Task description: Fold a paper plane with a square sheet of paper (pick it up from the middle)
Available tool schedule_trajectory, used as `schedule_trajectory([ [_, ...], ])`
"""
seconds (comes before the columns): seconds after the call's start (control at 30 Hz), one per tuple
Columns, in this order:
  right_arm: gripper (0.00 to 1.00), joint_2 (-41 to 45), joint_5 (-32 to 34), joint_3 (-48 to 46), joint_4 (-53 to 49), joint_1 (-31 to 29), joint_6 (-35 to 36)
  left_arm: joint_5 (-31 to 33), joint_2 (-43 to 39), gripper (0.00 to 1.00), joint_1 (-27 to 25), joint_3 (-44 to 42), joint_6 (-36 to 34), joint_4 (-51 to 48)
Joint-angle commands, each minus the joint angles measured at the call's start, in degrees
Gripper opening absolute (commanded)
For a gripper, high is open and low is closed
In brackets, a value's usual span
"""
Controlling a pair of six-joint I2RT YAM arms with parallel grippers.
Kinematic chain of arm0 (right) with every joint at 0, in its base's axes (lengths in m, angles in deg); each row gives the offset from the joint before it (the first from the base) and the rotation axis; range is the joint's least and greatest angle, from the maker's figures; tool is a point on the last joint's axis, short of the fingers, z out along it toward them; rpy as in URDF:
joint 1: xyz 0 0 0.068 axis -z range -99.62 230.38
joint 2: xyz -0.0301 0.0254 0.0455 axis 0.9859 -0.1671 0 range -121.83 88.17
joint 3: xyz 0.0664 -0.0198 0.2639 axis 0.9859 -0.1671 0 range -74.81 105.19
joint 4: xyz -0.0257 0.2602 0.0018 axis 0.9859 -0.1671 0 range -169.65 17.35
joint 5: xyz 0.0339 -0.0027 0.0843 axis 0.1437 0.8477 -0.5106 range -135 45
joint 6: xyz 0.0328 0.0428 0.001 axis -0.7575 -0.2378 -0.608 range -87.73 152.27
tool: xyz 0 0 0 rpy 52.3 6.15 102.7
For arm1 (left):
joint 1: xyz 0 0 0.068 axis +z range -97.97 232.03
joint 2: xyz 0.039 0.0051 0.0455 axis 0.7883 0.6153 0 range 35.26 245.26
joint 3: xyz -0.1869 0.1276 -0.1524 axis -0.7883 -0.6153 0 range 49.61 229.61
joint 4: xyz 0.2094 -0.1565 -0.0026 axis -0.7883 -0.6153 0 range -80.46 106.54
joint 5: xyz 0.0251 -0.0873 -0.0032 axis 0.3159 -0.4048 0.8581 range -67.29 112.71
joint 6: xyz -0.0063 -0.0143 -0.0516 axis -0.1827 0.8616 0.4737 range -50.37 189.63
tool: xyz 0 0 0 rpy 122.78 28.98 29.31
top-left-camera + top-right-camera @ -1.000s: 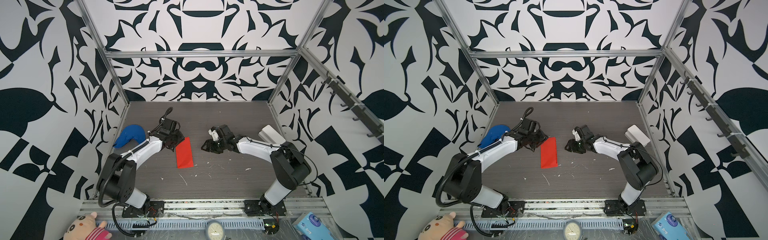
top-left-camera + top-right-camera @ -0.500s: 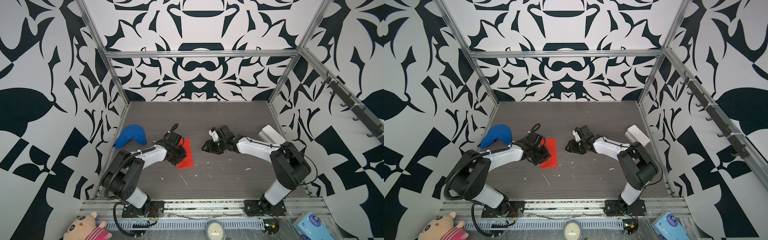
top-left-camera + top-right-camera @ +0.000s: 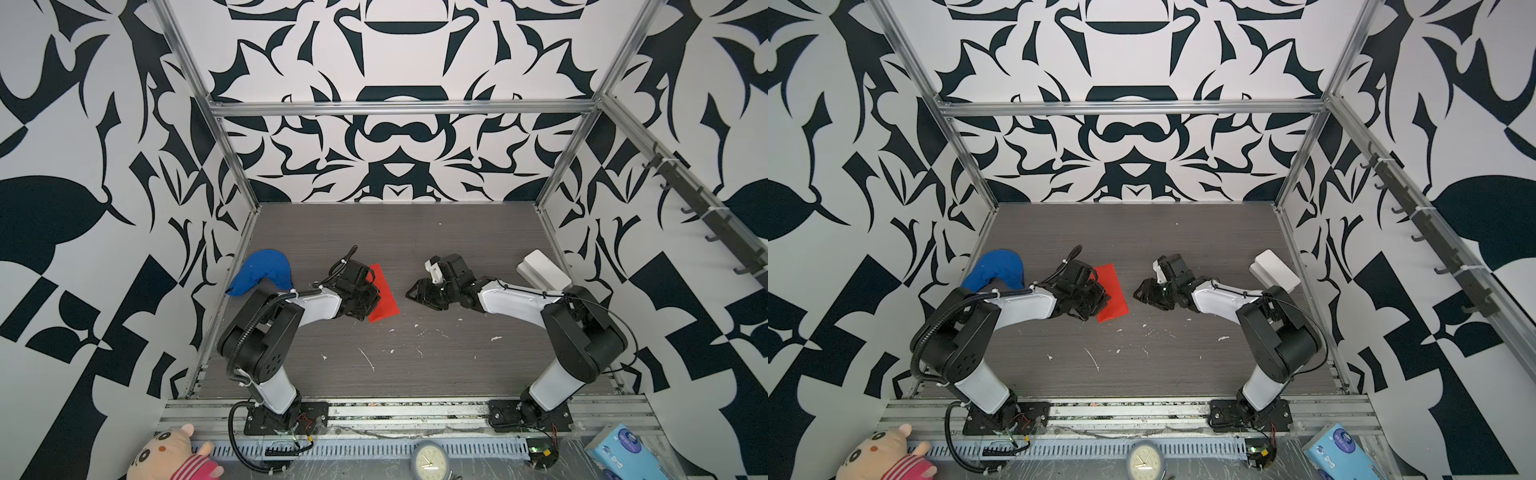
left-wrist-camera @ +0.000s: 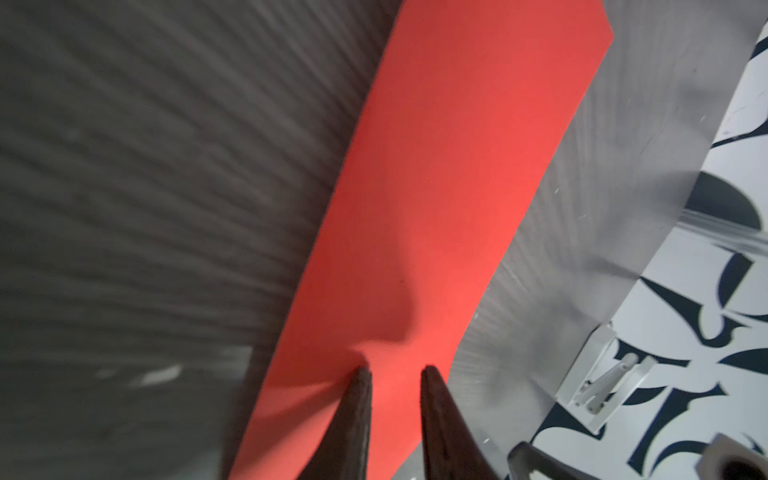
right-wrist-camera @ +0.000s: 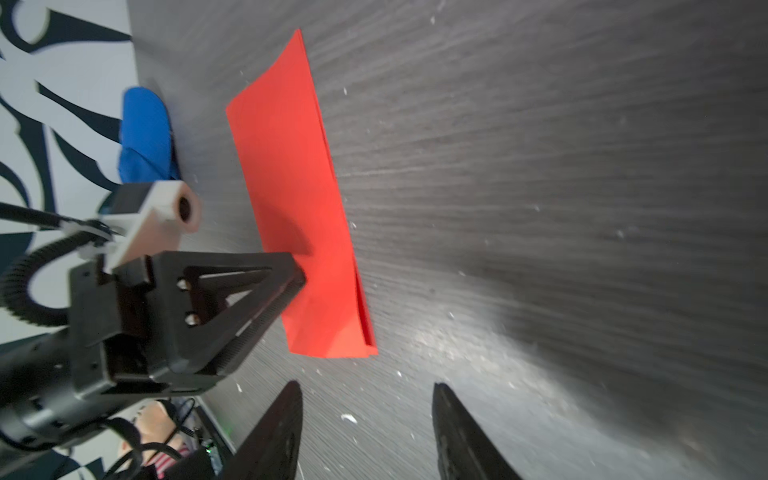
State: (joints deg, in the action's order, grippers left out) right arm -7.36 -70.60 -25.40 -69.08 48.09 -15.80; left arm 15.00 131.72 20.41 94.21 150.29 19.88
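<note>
On the grey table (image 3: 449, 249), the folded red paper (image 3: 385, 286) lies left of centre in both top views. The left gripper (image 4: 395, 372), jaws narrowly parted, rests its tips on the paper. The right gripper (image 5: 365, 388) stands half open over bare table, apart from the paper, to its right.

A crumpled blue cloth (image 3: 262, 272) lies at the left edge of the table (image 3: 415, 374), close to the wall. A white box (image 3: 542, 270) sits at the right edge. Small white scraps (image 3: 368, 360) dot the table's front half. Beyond the front rail lie a plush toy (image 3: 174, 455), a clock (image 3: 430, 459) and a blue tissue pack (image 3: 623, 451). A hook rail (image 3: 706, 216) runs along the right wall.
</note>
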Motion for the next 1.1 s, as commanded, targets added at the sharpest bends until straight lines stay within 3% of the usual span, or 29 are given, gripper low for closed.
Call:
schedule_trajectory([
  [0.0,0.54,-1.6,-3.5,0.6,5.1,-0.1,-3.0,0.6,1.8,0.25,0.1,0.5,2.6,1.0],
  [0.17,0.54,-3.2,-4.8,2.7,4.2,-0.1,-2.4,-0.8,-1.6,0.3,0.6,6.1,-4.0,-3.7],
  [0.3,0.54,-5.2,-5.8,4.0,4.5,-1.0,-2.6,-1.5,-3.7,0.32,4.3,7.4,-9.7,-8.3],
  [0.53,0.54,-7.8,-6.5,5.1,6.7,-2.5,-4.1,-8.8,1.6,0.29,10.7,8.8,-16.7,-9.2],
  [1.07,0.45,-12.2,-10.3,6.7,13.0,-2.9,-7.6,-8.3,7.3,0.25,11.7,9.7,-17.2,-8.8],
])
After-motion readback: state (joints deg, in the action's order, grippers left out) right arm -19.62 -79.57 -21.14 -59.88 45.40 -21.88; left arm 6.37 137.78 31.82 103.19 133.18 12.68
